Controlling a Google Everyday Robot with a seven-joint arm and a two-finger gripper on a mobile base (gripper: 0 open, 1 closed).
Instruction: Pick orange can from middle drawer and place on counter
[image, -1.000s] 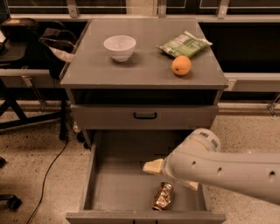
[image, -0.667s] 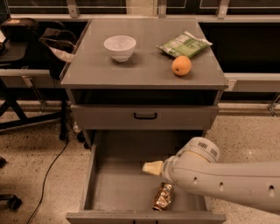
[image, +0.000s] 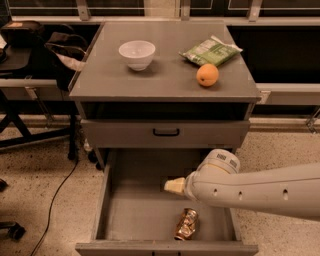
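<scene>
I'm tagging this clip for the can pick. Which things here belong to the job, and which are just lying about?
Job: can, lying at the front of the open drawer; counter; gripper, over the drawer floor behind the can, not touching it.
Lying about: bowl, green bag and orange, all on the counter.

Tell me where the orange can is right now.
Camera view: the orange can lies in the open middle drawer, right of centre near its front wall. The claw is over the drawer floor, just behind and left of the can.
</scene>
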